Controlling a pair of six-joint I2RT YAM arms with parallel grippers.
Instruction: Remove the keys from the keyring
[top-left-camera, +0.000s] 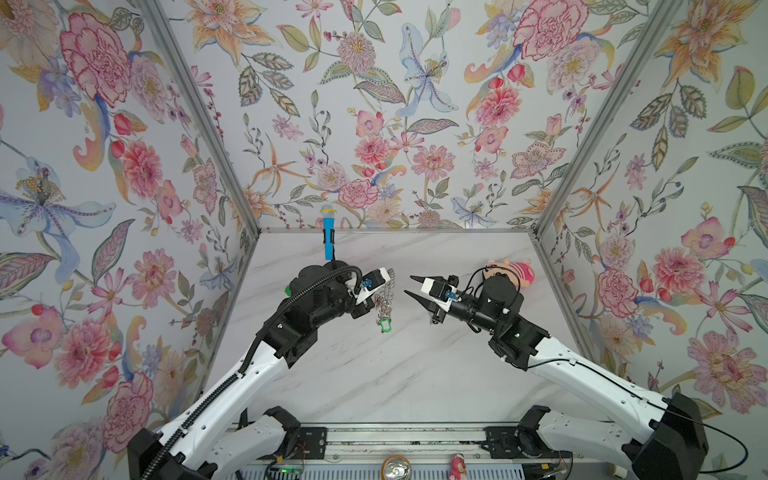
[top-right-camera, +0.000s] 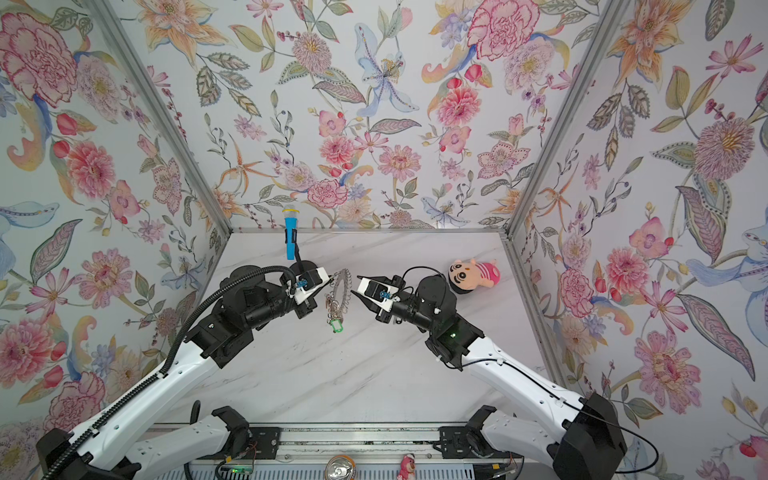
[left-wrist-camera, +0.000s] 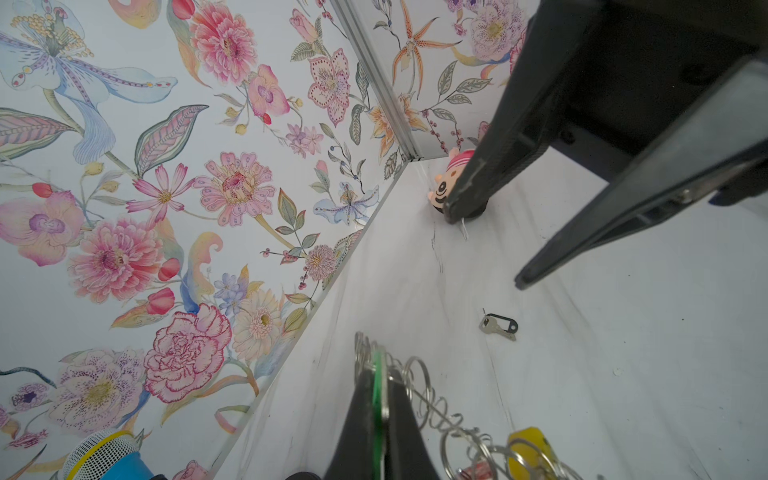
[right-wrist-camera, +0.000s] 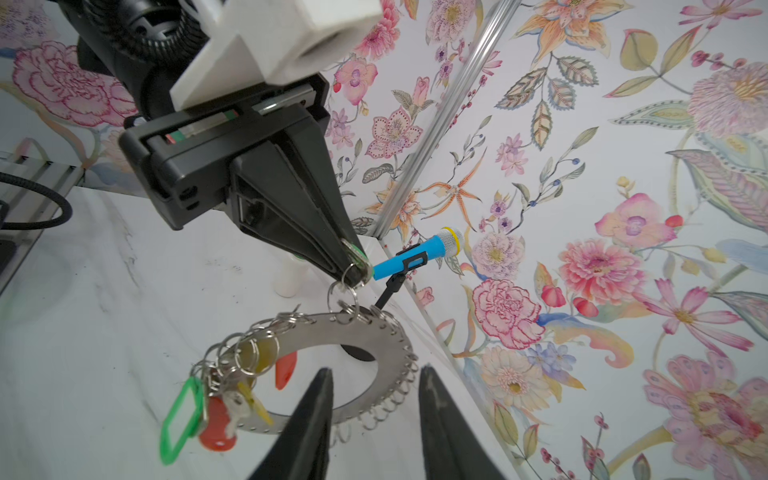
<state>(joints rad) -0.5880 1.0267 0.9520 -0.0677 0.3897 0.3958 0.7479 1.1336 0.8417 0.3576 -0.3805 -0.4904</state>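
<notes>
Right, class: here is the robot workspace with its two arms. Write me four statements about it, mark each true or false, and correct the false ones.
1. The keyring hangs from the shut left hand. True.
2. The right hand is gripping a key. False: it is open and empty, beside the keyring; the green-tagged key hangs on the ring.
3. A black-tagged key lies loose on the table. True.
4. The toy microphone has a red handle. False: the handle is blue.
</notes>
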